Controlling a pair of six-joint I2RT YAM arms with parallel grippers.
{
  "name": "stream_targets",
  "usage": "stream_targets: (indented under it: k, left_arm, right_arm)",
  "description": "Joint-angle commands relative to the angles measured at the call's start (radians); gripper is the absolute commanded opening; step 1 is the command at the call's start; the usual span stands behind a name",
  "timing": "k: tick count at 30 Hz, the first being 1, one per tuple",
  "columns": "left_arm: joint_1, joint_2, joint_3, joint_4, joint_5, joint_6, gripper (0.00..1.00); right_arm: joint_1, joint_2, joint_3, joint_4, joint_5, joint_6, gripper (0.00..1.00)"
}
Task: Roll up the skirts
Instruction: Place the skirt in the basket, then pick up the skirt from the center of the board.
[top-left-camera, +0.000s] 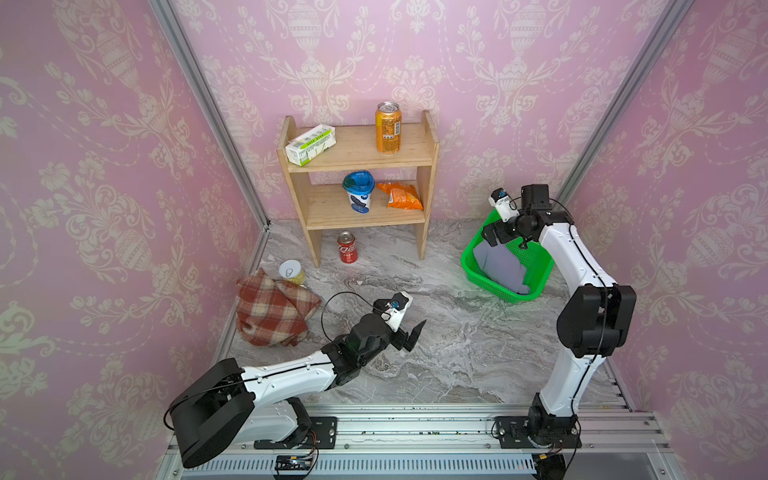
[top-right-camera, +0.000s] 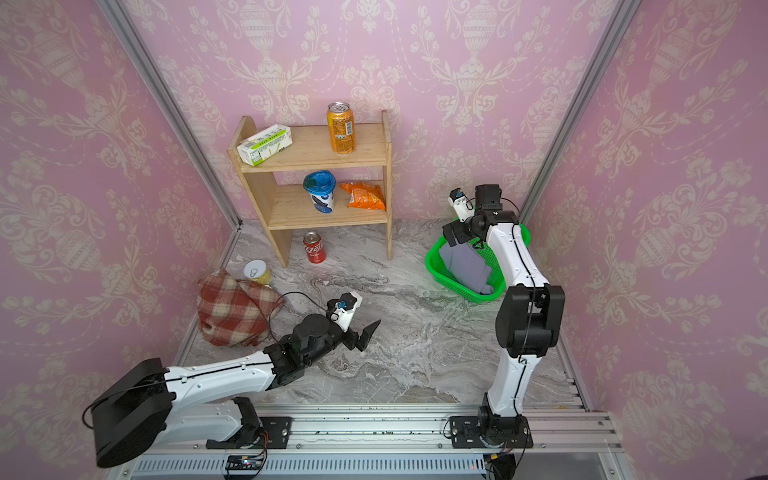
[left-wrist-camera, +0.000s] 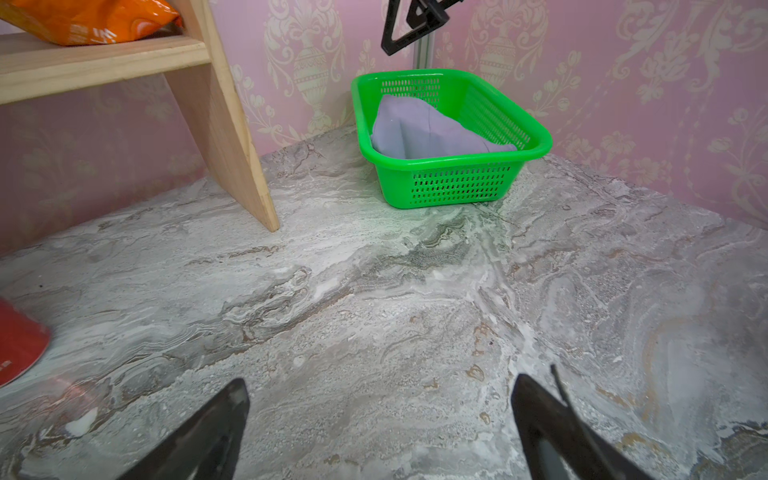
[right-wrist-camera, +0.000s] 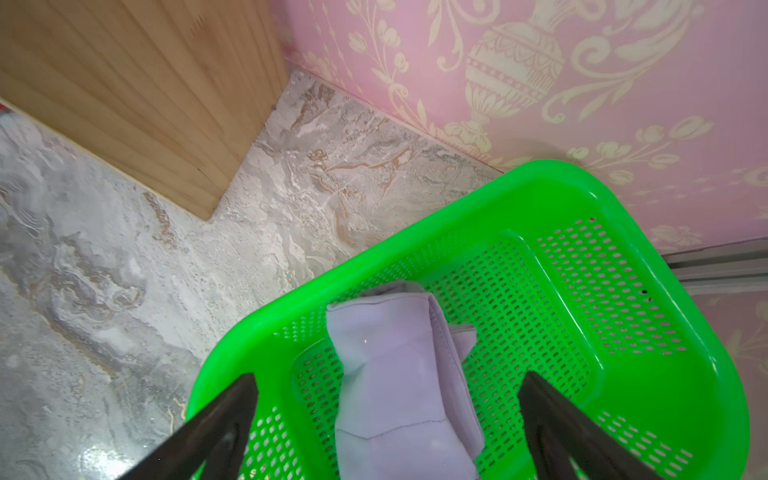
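Left gripper (top-left-camera: 415, 334) and right gripper (top-left-camera: 494, 237) jaws spread, empty. Plaid skirt (top-left-camera: 270, 309) lies crumpled: soft, thick, floppy, likely best pinched at a hem edge.

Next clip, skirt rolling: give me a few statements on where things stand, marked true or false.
The lavender skirt lies inside the green basket. True.
The left gripper holds the plaid skirt. False: it is open and empty; the skirt lies on the table.
The right gripper hangs open over the basket. True.
The red can stands on the top shelf. False: it stands on the table; the orange can is up there.
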Motion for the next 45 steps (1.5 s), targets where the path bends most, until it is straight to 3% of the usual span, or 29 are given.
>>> stream_targets:
  k: [1, 5, 7, 9, 11, 13, 17, 19, 23, 28, 33, 38, 45]
  left_arm:
    - [0.079, -0.075, -0.021, -0.057, -0.124, -0.087, 0.99]
    - [0.167, -0.156, 0.011, -0.212, -0.318, -0.107, 0.99]
    - [0.216, -0.166, 0.057, -0.333, -0.398, -0.113, 0.99]
    - [0.263, -0.195, 0.063, -0.394, -0.459, -0.131, 0.88]
    - [0.311, -0.235, 0.046, -0.439, -0.480, -0.189, 0.75]
    - [0.353, -0.273, 0.029, -0.496, -0.475, -0.276, 0.69]
    - [0.386, -0.371, -0.043, -0.577, -0.442, -0.430, 0.56]
    - [0.386, -0.416, -0.057, -0.633, -0.413, -0.452, 0.53]
    - [0.387, -0.401, 0.045, -0.881, -0.340, -0.434, 0.70]
    - [0.405, -0.404, 0.097, -1.073, -0.405, -0.476, 0.84]
    - [0.499, -0.424, 0.031, -1.013, -0.352, -0.580, 0.92]
    - [0.568, -0.361, -0.048, -0.889, -0.289, -0.670, 0.93]
    - [0.614, -0.239, -0.074, -0.760, -0.263, -0.687, 0.92]
  right_arm:
    - [0.057, -0.079, -0.060, 0.057, -0.025, 0.128, 1.00]
    - [0.181, -0.118, -0.088, 0.052, 0.058, 0.193, 1.00]
    - [0.220, -0.147, -0.130, 0.090, 0.027, 0.252, 1.00]
    - [0.248, -0.177, -0.185, 0.140, -0.030, 0.331, 0.95]
    - [0.270, -0.197, -0.222, 0.166, -0.070, 0.383, 0.83]
    - [0.293, -0.215, -0.262, 0.195, -0.107, 0.435, 0.73]
    - [0.365, -0.221, -0.318, 0.237, -0.203, 0.517, 0.69]
    - [0.416, -0.199, -0.308, 0.206, -0.230, 0.508, 0.74]
    - [0.482, -0.180, -0.333, 0.216, -0.267, 0.522, 0.82]
    - [0.484, -0.209, -0.444, 0.377, -0.313, 0.600, 0.83]
    - [0.483, -0.199, -0.475, 0.437, -0.378, 0.630, 0.83]
    - [0.483, -0.188, -0.490, 0.446, -0.413, 0.634, 0.84]
    - [0.484, -0.173, -0.491, 0.444, -0.429, 0.630, 0.84]
